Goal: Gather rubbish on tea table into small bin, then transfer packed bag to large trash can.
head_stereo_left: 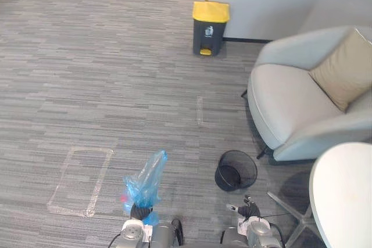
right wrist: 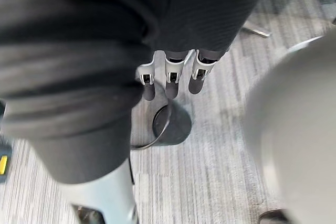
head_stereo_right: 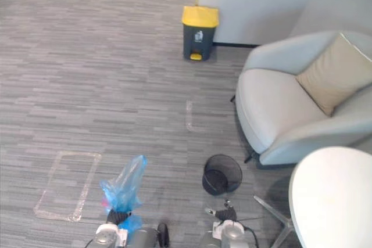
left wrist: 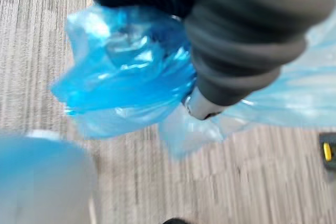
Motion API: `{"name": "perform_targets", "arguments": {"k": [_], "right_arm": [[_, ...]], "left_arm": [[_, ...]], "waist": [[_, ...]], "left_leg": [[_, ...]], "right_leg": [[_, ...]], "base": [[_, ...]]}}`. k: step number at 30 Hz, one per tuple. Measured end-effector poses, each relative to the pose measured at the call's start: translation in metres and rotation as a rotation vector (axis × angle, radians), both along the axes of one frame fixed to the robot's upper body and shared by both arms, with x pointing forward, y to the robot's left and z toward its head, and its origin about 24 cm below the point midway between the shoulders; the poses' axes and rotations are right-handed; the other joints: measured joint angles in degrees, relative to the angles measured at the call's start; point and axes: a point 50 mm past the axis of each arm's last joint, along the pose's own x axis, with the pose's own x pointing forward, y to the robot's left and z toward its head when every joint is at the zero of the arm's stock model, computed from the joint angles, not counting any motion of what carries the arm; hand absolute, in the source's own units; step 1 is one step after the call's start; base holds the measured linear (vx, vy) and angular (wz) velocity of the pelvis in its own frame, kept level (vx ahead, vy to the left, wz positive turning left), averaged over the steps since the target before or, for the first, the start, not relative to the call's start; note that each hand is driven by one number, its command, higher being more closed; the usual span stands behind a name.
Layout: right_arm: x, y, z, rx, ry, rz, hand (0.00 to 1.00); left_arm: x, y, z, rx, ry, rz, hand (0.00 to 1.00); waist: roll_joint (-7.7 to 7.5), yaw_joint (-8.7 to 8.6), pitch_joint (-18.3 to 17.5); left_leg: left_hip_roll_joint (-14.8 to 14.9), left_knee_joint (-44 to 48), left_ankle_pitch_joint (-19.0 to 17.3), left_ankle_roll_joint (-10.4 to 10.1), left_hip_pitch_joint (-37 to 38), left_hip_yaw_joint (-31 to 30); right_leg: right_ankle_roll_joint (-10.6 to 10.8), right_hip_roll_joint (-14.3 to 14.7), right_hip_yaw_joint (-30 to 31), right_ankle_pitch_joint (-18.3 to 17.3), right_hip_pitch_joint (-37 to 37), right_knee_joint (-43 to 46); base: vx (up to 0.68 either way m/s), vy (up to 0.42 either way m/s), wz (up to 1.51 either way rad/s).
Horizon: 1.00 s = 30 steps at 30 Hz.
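Note:
A blue plastic rubbish bag (head_stereo_left: 146,179) stands up from my left hand (head_stereo_left: 141,211), low in the left eye view. Seen from the left wrist, the crumpled blue bag (left wrist: 126,77) is bunched under the dark cover, and my left hand (left wrist: 202,106) is shut on it. My right hand (head_stereo_left: 249,208) hangs by the small black mesh bin (head_stereo_left: 235,171), which has no liner. Its fingers (right wrist: 170,80) are straight and hold nothing, with the mesh bin (right wrist: 168,124) just past them. The large grey trash can with a yellow lid (head_stereo_left: 210,27) stands far ahead by the wall.
A light grey armchair (head_stereo_left: 290,108) with a beige cushion (head_stereo_left: 343,68) stands to the right. The white round tea table (head_stereo_left: 343,196) fills the lower right corner. A taped rectangle (head_stereo_left: 81,181) and a short tape strip (head_stereo_left: 200,110) mark the grey carpet.

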Motion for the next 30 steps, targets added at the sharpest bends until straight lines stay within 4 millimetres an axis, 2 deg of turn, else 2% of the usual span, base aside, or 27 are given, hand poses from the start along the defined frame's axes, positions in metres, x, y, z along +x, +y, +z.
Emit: {"name": "perform_targets", "arguments": {"k": [2,3,5,6,7,8,9,10,11,12,14,15,17,18,19,20,21,22,23,24,26,27,29,30], "right_arm": [[0.0,-0.001,0.0,0.001,-0.002,-0.01,0.0],[-0.001,-0.003,0.0,0.0,-0.002,-0.02,0.0],[-0.007,-0.008,-0.002,-0.001,0.012,-0.055,0.0],[-0.012,-0.011,-0.003,-0.005,0.024,-0.066,0.0],[-0.015,-0.015,-0.003,-0.009,0.021,-0.084,0.0],[-0.015,-0.015,-0.003,-0.007,0.02,-0.09,0.0],[-0.013,-0.015,-0.002,-0.008,0.014,-0.09,0.0],[-0.008,-0.017,0.001,-0.016,-0.006,-0.082,0.0],[-0.005,-0.013,0.003,-0.012,-0.024,-0.069,0.0],[-0.003,-0.009,0.003,-0.009,-0.027,-0.056,0.0],[0.003,-0.005,0.005,-0.003,-0.041,-0.038,0.0],[0.007,-0.003,0.007,0.0,-0.053,-0.034,0.0],[0.014,-0.001,0.01,0.01,-0.073,-0.042,0.0],[0.016,-0.002,0.011,0.012,-0.078,-0.057,0.0],[0.016,-0.003,0.012,0.01,-0.089,-0.072,0.0],[0.017,-0.005,0.014,0.002,-0.103,-0.083,0.0],[0.015,-0.009,0.014,-0.009,-0.098,-0.087,0.0],[0.009,-0.009,0.01,-0.006,-0.071,-0.093,0.0],[0.01,-0.004,0.01,0.007,-0.069,-0.088,0.0],[0.007,-0.002,0.008,0.016,-0.061,-0.094,0.0],[0.004,0.004,0.006,0.033,-0.05,-0.097,0.0],[0.002,0.007,0.005,0.036,-0.041,-0.092,0.0],[-0.001,0.01,0.004,0.039,-0.032,-0.086,0.0],[-0.005,0.011,0.002,0.039,-0.017,-0.078,0.0]], "left_arm": [[0.002,0.0,0.001,-0.006,-0.007,0.017,1.0],[0.005,-0.001,0.002,-0.009,-0.014,0.015,1.0],[0.011,-0.004,0.003,-0.018,-0.028,0.011,1.0],[0.012,-0.006,0.004,-0.021,-0.031,0.01,1.0],[0.011,-0.011,0.003,-0.038,-0.029,0.012,1.0],[0.01,-0.015,0.002,-0.048,-0.027,0.015,1.0],[0.013,-0.018,0.004,-0.058,-0.043,0.01,1.0],[0.017,-0.024,0.006,-0.076,-0.059,0.015,1.0],[0.018,-0.03,0.007,-0.101,-0.069,0.029,1.0],[0.017,-0.032,0.008,-0.107,-0.073,0.032,1.0],[0.021,-0.034,0.011,-0.117,-0.096,0.033,1.0],[0.024,-0.036,0.013,-0.122,-0.11,0.033,1.0],[0.031,-0.038,0.017,-0.134,-0.137,0.037,1.0],[0.033,-0.038,0.018,-0.136,-0.143,0.042,1.0],[0.032,-0.038,0.018,-0.14,-0.141,0.051,1.0],[0.032,-0.04,0.018,-0.146,-0.14,0.053,1.0],[0.032,-0.043,0.017,-0.154,-0.138,0.054,1.0],[0.032,-0.044,0.017,-0.155,-0.134,0.052,1.0],[0.034,-0.041,0.017,-0.145,-0.137,0.05,1.0],[0.035,-0.04,0.018,-0.141,-0.142,0.048,1.0],[0.035,-0.036,0.018,-0.131,-0.142,0.047,1.0],[0.031,-0.034,0.016,-0.125,-0.131,0.049,1.0],[0.028,-0.031,0.016,-0.113,-0.125,0.043,1.0],[0.028,-0.029,0.016,-0.103,-0.122,0.032,1.0]], "waist": [[-0.14,-0.08,0.3],[-0.26,-0.23,0.4],[-0.64,-0.84,0.5],[-0.69,-1.02,0.3],[-0.04,-1.03,-0.3],[1.1,-0.81,-1.2],[1.34,-1.06,-1.2],[1.49,-1.01,-1.1],[1.88,-0.78,-0.8],[1.84,-0.48,-0.7],[1.54,0.46,-0.4],[1.4,0.73,-0.3],[1.36,2.17,-0.2],[1.3,2.64,0.0],[1.17,3.04,0.1],[1.43,3.09,-0.1],[2.42,3.06,-0.4],[1.68,3.13,-0.3],[0.3,2.87,-0.6],[-0.39,2.77,-0.4],[-0.6,3.3,-0.2],[-0.59,3.25,-0.2],[-0.42,3.05,-0.2],[-0.55,2.62,-0.1]], "left_leg": [[0.0,-1.0,-1.2,-0.3,2.1,-1.5],[-0.2,-1.7,-1.8,-0.4,3.5,-2.8],[-0.9,-3.0,-3.7,-1.0,6.6,-6.1],[-0.9,-3.4,-4.7,-1.5,8.0,-7.7],[0.4,-4.6,-5.5,-2.7,10.2,-9.4],[1.5,-4.5,-5.1,-3.9,11.0,-9.7],[2.2,-0.5,-4.0,-5.8,9.1,-8.7],[2.5,6.9,-2.0,-8.5,6.2,-7.3],[3.5,17.3,2.6,-9.5,3.1,-4.7],[4.8,22.6,5.0,-9.6,1.4,-3.1],[9.4,33.8,2.0,-8.2,-3.6,2.7],[10.7,34.8,0.8,-7.7,-5.9,4.5],[12.0,29.6,-1.3,-6.8,-10.7,6.6],[12.1,25.0,-1.4,-6.9,-11.2,6.7],[11.9,16.7,-0.5,-7.3,-11.3,6.3],[11.1,7.0,3.5,-7.7,-11.0,4.8],[11.2,0.3,8.5,-7.7,-10.4,2.7],[10.3,-0.2,13.5,-8.3,-10.2,2.4],[8.5,-1.1,12.3,-7.5,-9.3,3.0],[8.1,-1.3,11.1,-7.2,-8.7,4.7],[7.8,-0.6,8.5,-6.4,-6.2,7.8],[7.8,-1.3,7.0,-5.8,-3.5,10.1],[7.6,-3.1,4.7,-5.5,0.2,12.1],[7.4,-4.1,4.0,-5.6,2.2,12.5]], "right_leg": [[-0.2,2.8,-0.8,1.8,-2.2,-6.5],[-0.4,4.0,-1.0,4.2,-3.0,-11.3],[-1.2,4.6,-0.5,9.4,-3.3,-18.5],[-2.7,4.5,0.1,12.5,-3.1,-17.8],[-5.8,5.1,-1.1,13.2,-2.1,-15.7],[-6.6,5.4,-2.6,12.0,-1.4,-15.4],[-7.6,5.4,-4.1,10.6,-1.0,-14.5],[-8.4,5.3,-5.3,10.0,0.5,-14.3],[-8.8,6.2,-5.4,9.5,4.4,-16.2],[-9.1,6.7,-4.9,9.3,6.7,-17.6],[-10.2,8.0,-3.0,8.0,13.0,-21.0],[-10.2,8.2,-2.6,7.8,14.9,-22.2],[-10.2,8.0,-0.2,7.8,17.9,-24.2],[-9.9,7.6,0.5,7.7,18.8,-24.6],[-8.4,6.9,1.0,6.8,20.1,-24.7],[-6.2,6.4,2.0,5.1,21.2,-24.8],[-4.5,6.7,2.9,3.5,21.8,-24.8],[-2.3,5.6,5.0,0.8,22.0,-24.3],[-1.9,3.6,5.5,0.5,21.7,-23.6],[-1.7,2.6,6.4,0.4,21.5,-22.6],[-1.5,1.2,8.6,0.6,20.0,-17.5],[-0.9,0.4,9.8,0.9,17.4,-10.9],[3.2,-0.8,9.6,3.9,11.0,2.3],[2.6,-1.5,8.0,4.1,7.1,9.9]], "base": [[0.27,-0.05,0.39],[0.48,-0.124,0.58],[0.54,-0.162,0.84],[0.59,-0.238,0.93],[0.58,-0.223,0.77],[0.71,-0.234,0.65],[0.6,-0.163,0.53],[0.7,-0.194,0.46],[0.57,-0.15,0.21],[0.44,-0.08,-0.07],[0.45,-0.029,-0.24],[0.53,-0.01,-0.33],[0.4,0.054,-0.55],[0.27,0.092,-0.67],[0.27,0.125,-0.61],[0.35,0.201,-0.56],[0.38,0.277,-0.59],[0.36,0.283,-0.44],[0.28,0.228,-0.4],[0.29,0.203,-0.42],[0.24,0.189,-0.78],[0.23,0.199,-0.91],[0.26,0.208,-0.65],[0.23,0.132,-0.24]]}}
